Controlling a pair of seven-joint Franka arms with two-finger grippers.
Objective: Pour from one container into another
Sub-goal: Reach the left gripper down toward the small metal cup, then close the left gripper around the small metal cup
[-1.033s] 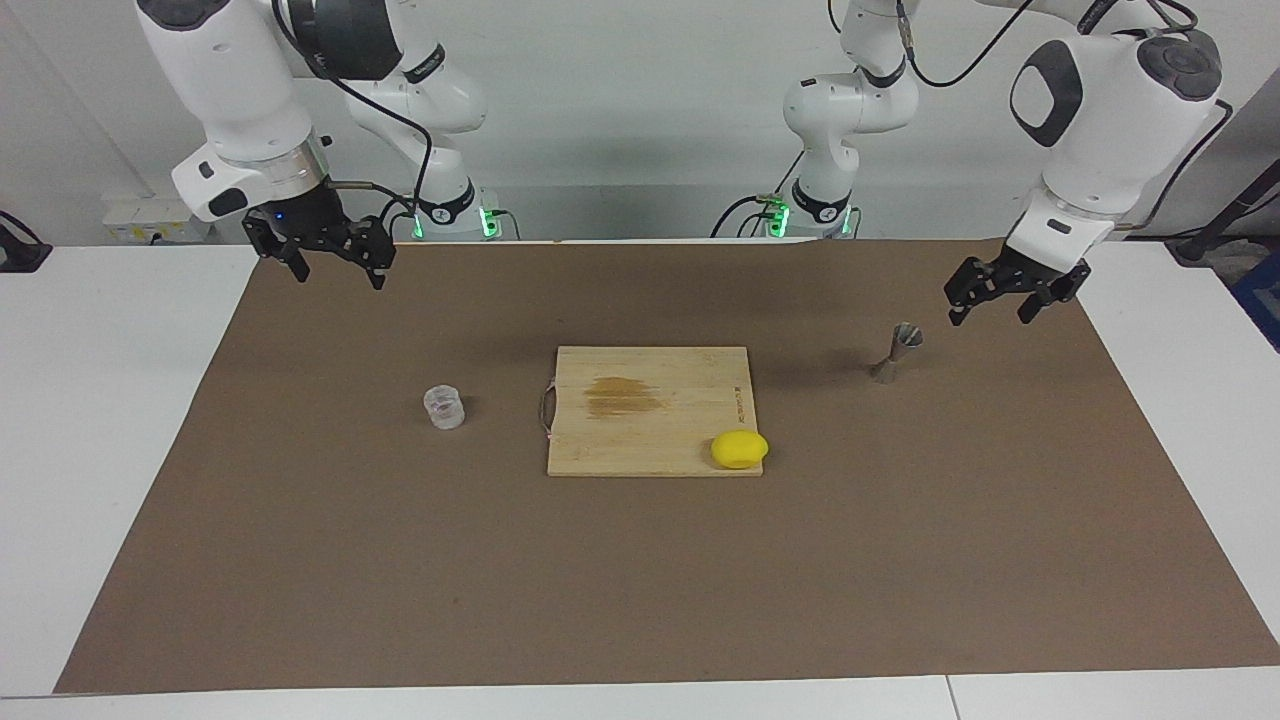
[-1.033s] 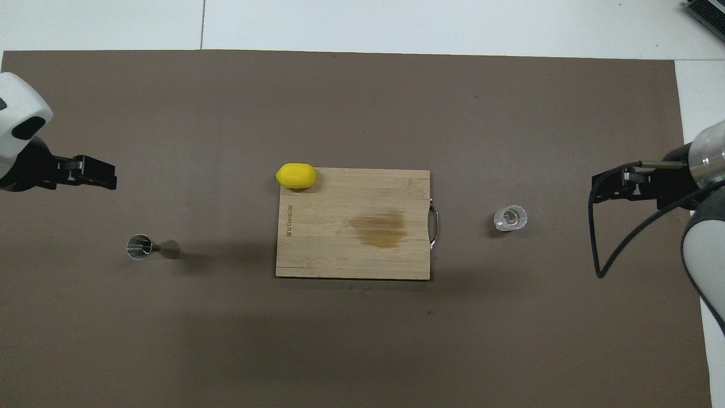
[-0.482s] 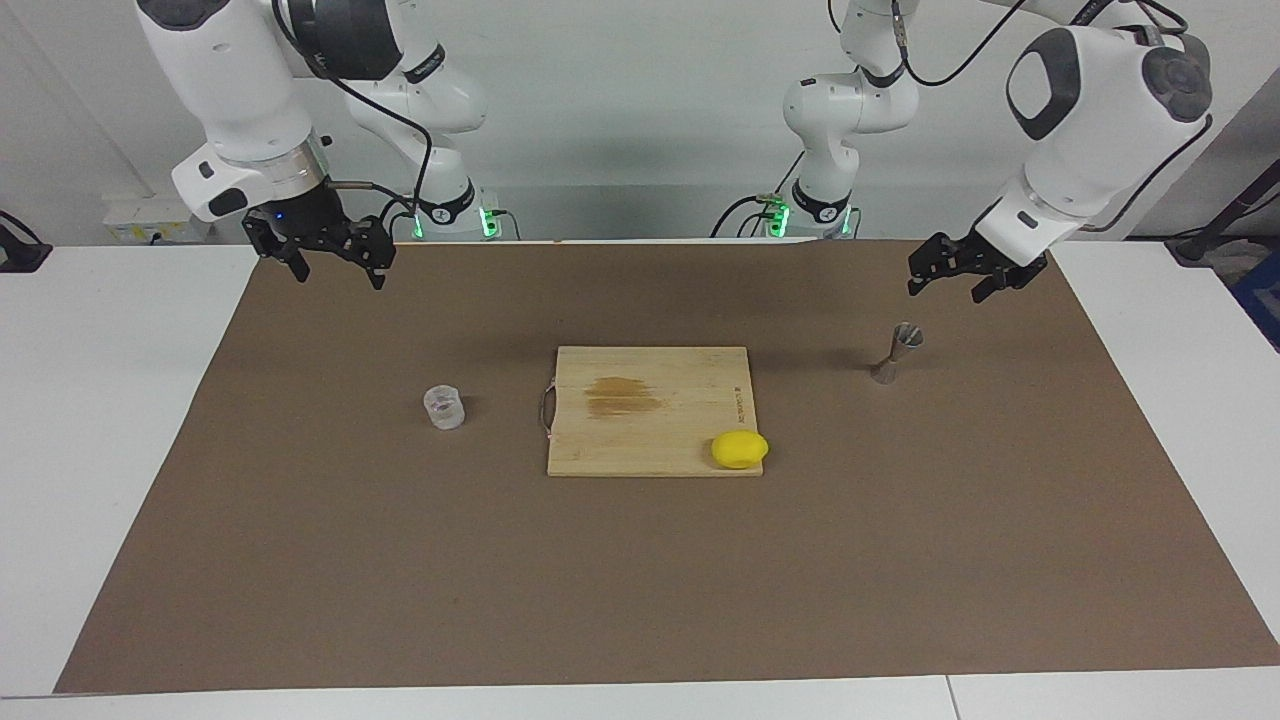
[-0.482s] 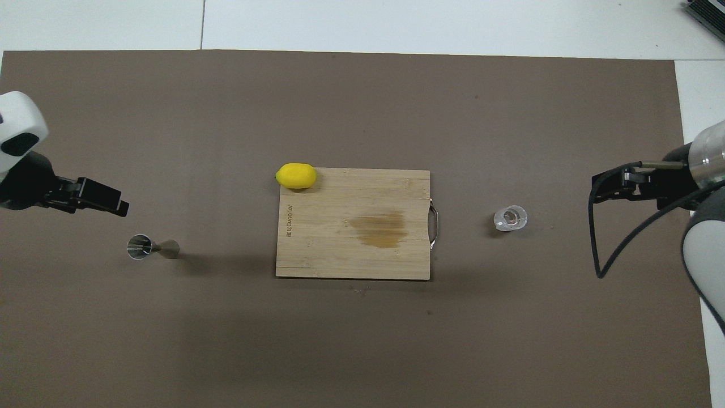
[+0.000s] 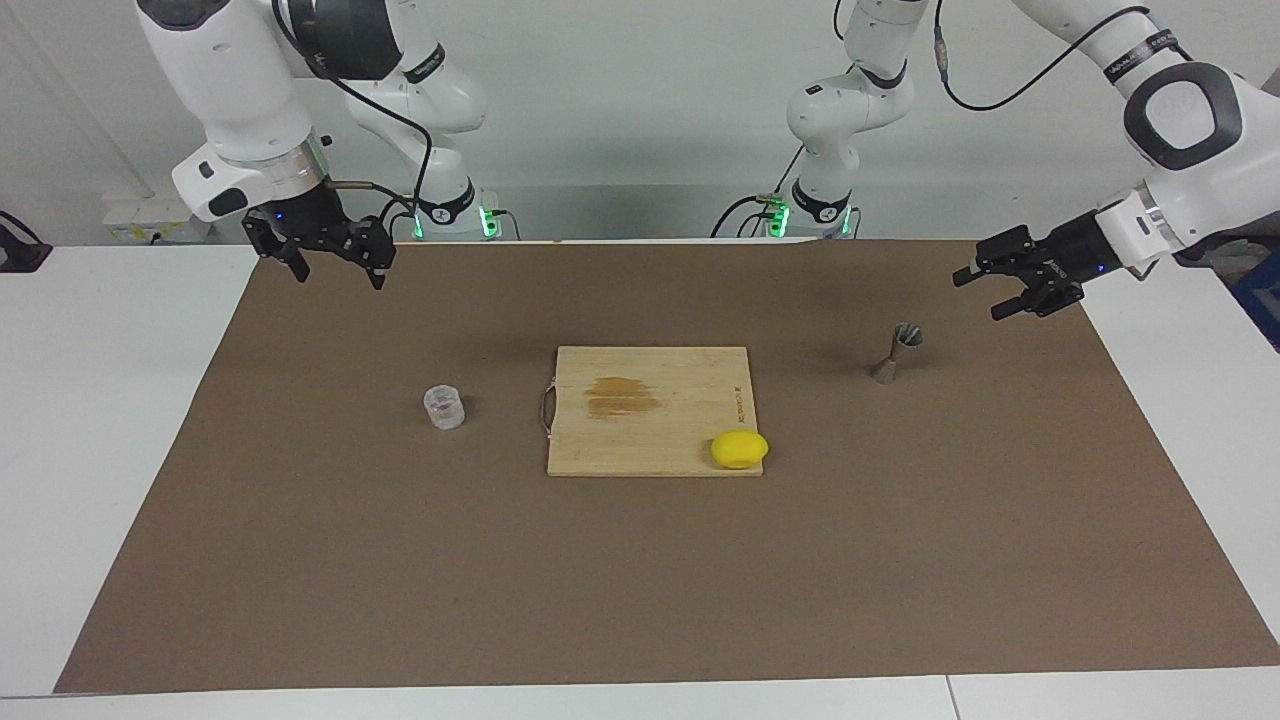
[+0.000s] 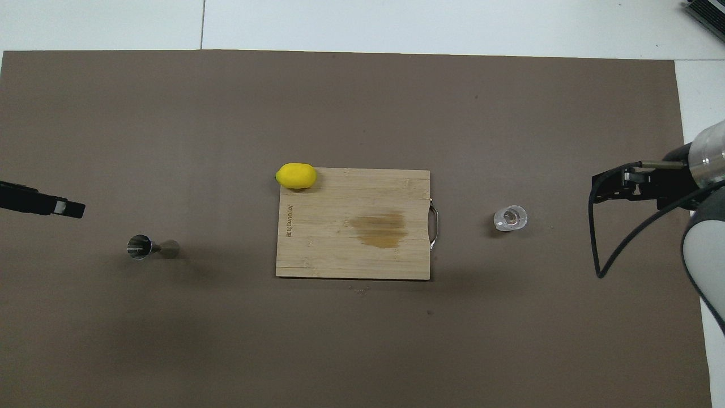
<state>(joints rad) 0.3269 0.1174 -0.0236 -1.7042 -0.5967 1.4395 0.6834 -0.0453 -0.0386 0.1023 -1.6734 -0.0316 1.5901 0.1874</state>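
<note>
Where cup (image 5: 444, 407) and jigger (image 5: 897, 352) stand apart, board (image 5: 650, 410), lemon (image 5: 739, 449) between

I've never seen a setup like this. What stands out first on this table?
A bright yellow lemon sits on the corner of a wooden cutting board at the middle of the brown mat. A clear cup stands toward the right arm's end, a metal jigger toward the left arm's end.
</note>
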